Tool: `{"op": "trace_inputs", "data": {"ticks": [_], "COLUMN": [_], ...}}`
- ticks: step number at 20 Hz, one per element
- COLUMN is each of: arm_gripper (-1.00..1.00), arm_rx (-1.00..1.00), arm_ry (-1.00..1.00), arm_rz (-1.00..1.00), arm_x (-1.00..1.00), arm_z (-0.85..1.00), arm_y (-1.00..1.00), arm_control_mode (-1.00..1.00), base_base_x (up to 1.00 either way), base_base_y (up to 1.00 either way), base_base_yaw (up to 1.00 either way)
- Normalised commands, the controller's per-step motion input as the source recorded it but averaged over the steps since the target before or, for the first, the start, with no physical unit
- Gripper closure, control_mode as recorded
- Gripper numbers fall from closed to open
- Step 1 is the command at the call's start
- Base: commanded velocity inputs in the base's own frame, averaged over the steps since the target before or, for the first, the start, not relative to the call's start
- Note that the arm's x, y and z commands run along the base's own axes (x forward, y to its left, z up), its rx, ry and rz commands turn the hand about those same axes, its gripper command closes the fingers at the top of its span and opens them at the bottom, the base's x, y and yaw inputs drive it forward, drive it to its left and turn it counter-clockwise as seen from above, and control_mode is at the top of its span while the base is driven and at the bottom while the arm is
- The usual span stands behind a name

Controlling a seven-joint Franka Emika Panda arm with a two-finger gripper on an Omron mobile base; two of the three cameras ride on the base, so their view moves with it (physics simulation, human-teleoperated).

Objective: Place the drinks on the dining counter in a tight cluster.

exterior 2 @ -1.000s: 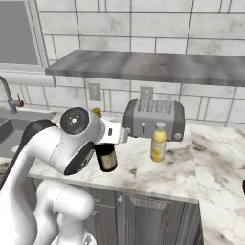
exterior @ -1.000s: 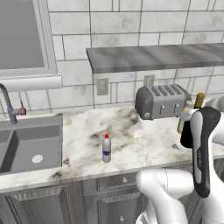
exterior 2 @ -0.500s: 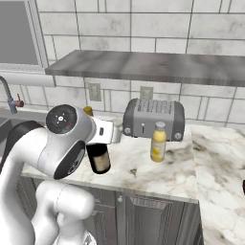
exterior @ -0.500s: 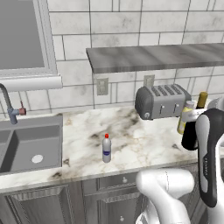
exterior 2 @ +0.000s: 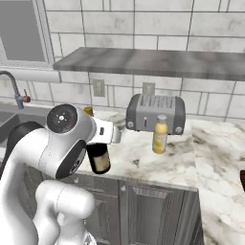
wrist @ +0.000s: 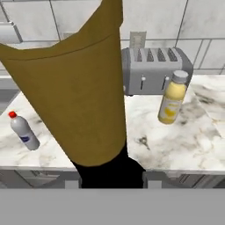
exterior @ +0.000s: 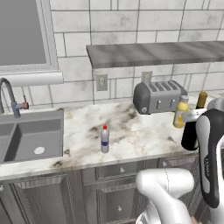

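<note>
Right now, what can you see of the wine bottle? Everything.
The wine bottle is tall, with a dark, glossy body like glass, a pale label band low on it and a gold top that looms large in the hand view. It stands roughly upright, lifted off the marble counter, at its front edge, left of the toaster and the yellow bottle. The pincer is shut on its upper part; nothing else touches it.

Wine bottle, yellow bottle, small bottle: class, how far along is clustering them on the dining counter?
Done: nothing yet. In hand: the gripper is shut on the wine bottle, lifted by the toaster. Left: yellow bottle and small bottle stand apart on the sink counter.
</note>
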Motion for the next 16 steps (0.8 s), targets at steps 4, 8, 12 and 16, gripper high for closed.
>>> {"op": "trace_inputs", "data": {"ticks": [4, 8, 12, 16], "arm_gripper": [1.0, 1.0, 1.0, 1.0], "arm_rx": [0.0, 0.0, 0.0, 0.0], "arm_ry": [0.0, 0.0, 0.0, 0.0], "arm_rz": [0.0, 0.0, 0.0, 0.0], "arm_x": [0.0, 0.0, 0.0, 0.0], "arm_z": [0.0, 0.0, 0.0, 0.0], "arm_y": [0.0, 0.0, 0.0, 0.0], "arm_control_mode": [1.0, 1.0, 1.0, 1.0], "base_base_x": [-0.99, -0.55, -0.08, 0.01], "base_base_y": [0.05, 0.37, 0.1, 0.23], "base_base_yaw": [0.23, 0.55, 0.47, 0.5]}}
